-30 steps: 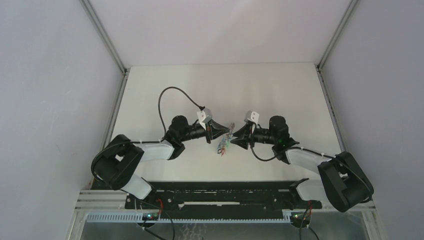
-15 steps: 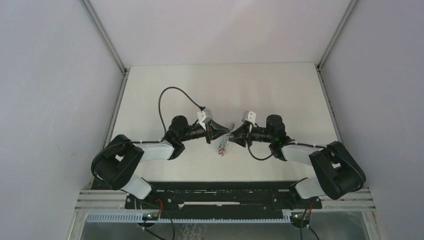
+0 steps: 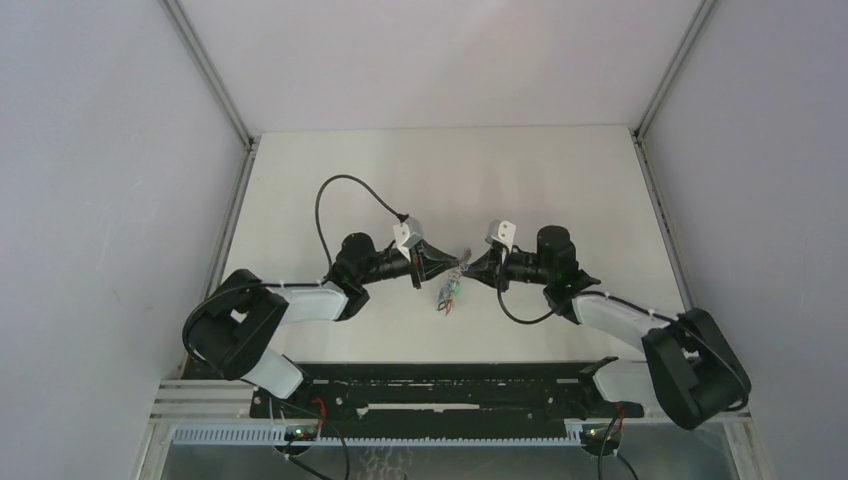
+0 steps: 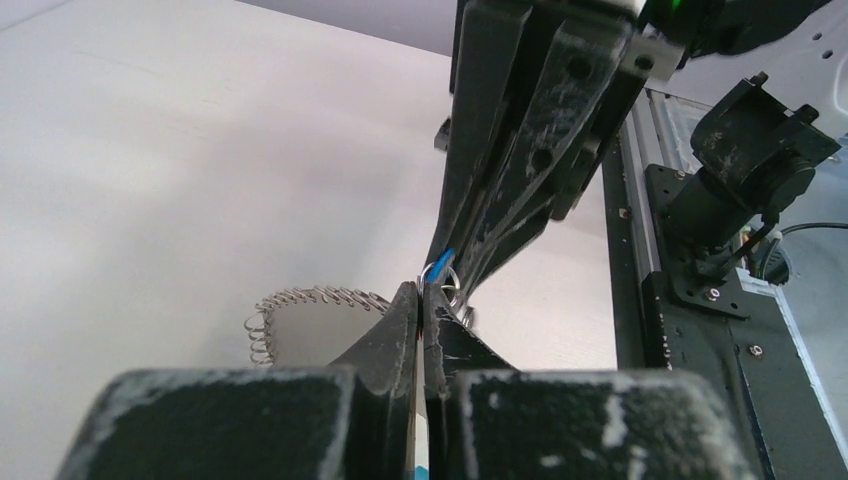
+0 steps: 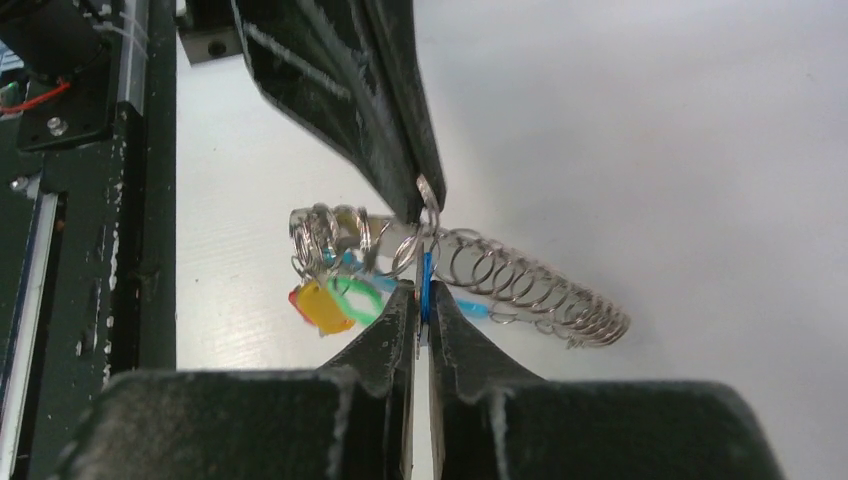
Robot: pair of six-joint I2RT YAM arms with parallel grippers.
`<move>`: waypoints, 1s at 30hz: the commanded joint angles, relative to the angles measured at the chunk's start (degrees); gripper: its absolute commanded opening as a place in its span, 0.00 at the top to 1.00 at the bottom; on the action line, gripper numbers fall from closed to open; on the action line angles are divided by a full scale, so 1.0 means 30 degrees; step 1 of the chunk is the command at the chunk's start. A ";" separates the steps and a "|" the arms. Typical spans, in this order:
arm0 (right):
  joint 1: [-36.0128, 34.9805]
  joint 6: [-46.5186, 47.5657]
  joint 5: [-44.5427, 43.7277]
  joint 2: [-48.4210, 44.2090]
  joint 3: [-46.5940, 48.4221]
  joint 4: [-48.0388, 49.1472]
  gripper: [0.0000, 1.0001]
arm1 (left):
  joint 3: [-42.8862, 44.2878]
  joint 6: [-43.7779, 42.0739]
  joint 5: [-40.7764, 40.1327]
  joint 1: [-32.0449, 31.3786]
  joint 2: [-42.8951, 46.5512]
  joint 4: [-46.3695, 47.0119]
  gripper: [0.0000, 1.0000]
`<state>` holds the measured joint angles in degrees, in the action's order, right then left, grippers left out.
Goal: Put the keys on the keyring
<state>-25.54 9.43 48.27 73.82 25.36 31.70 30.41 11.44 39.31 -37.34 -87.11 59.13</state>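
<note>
The keyring hangs between my two grippers above the table, a wire loop strung with many small silver rings plus green and yellow-red plastic bits. My left gripper is shut on the keyring's wire. My right gripper is shut on the blue-headed key, tip to tip with the left gripper. In the left wrist view the blue key sits at a small silver ring just above my shut fingertips. Its blade is hidden between the right fingers.
The white table lies below, with grey walls on both sides. A black rail runs along the near edge. The left arm's black cable loops up over the table.
My right gripper has shifted slightly up and toward the left gripper's tip, and its arm has swung. The left arm has hardly moved. The left gripper stays shut, and the right one has closed.
</note>
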 commanded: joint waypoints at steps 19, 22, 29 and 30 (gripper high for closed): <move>-0.4949 0.9369 -0.8937 -0.3119 0.8979 -1.8319 1.00 | -0.1578 -0.0029 -0.0047 0.0599 0.0813 0.3288 0.61; -0.5630 0.9670 -1.1707 -0.2273 0.9789 -1.9300 1.00 | -0.1806 -0.0278 0.0285 0.0792 0.1116 0.3166 0.59; -0.5809 0.9856 -1.1827 -0.1986 1.0209 -1.9210 1.00 | -0.2507 -0.0212 0.1064 0.1007 0.1642 0.2881 0.58; -0.5827 0.9911 -1.1793 -0.1902 1.0288 -1.9236 1.00 | -0.2559 -0.0119 0.1115 0.0993 0.1644 0.2899 0.57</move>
<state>-42.50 37.45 14.83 68.38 52.84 -27.00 24.27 11.94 40.80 -34.68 -84.27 66.61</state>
